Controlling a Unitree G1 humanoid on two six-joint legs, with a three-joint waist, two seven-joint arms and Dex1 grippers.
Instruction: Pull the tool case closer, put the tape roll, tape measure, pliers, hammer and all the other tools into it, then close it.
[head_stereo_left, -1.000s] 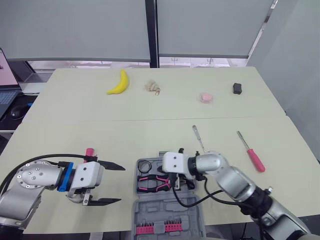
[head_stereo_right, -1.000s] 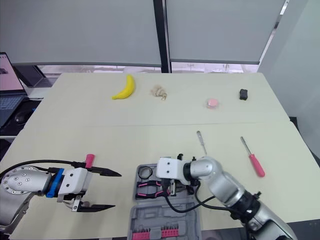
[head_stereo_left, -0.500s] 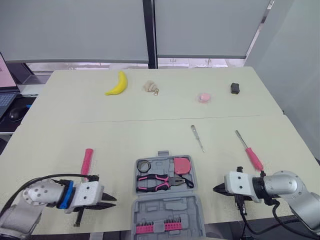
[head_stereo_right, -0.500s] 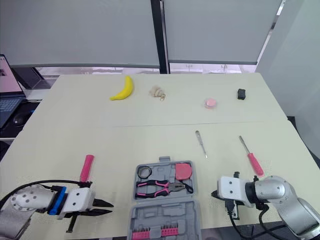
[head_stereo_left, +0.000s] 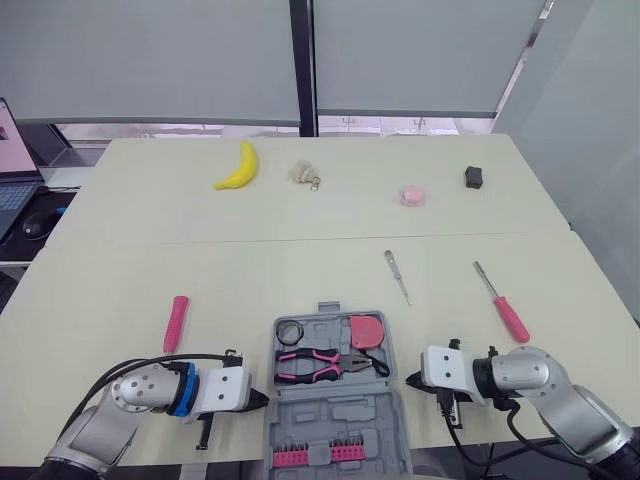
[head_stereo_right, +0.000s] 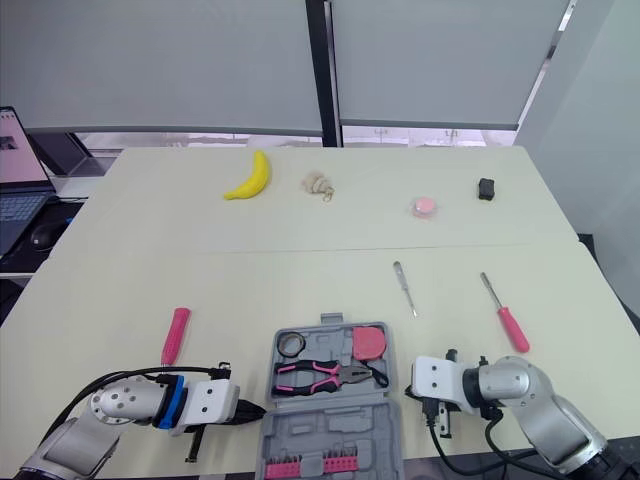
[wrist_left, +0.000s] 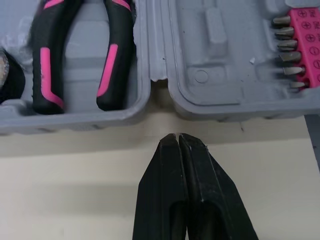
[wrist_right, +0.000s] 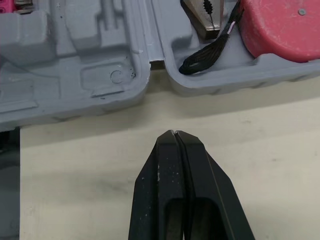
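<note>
The grey tool case (head_stereo_left: 340, 412) lies open at the table's near edge. Its far half holds the black tape roll (head_stereo_left: 289, 331), the pink tape measure (head_stereo_left: 365, 330) and the pink-and-black pliers (head_stereo_left: 320, 362). A row of pink bits (head_stereo_left: 305, 457) sits in the near half. My left gripper (head_stereo_left: 262, 397) is shut and empty, its tip just off the case's left side at the hinge (wrist_left: 159, 82). My right gripper (head_stereo_left: 410, 382) is shut and empty, pointing at the right side of the hinge (wrist_right: 152, 62). On the table lie a pink-handled tool (head_stereo_left: 176, 323), a pink screwdriver (head_stereo_left: 505, 308) and a thin metal tool (head_stereo_left: 398, 277).
Along the far side of the table lie a banana (head_stereo_left: 238, 166), a small beige item (head_stereo_left: 304, 175), a pink object (head_stereo_left: 413, 195) and a small black object (head_stereo_left: 474, 177). A laptop (head_stereo_left: 10, 190) stands off the table's left edge.
My left gripper has shut and come down to the case's left side. The right arm has drawn back from over the case and now points at its right side.
</note>
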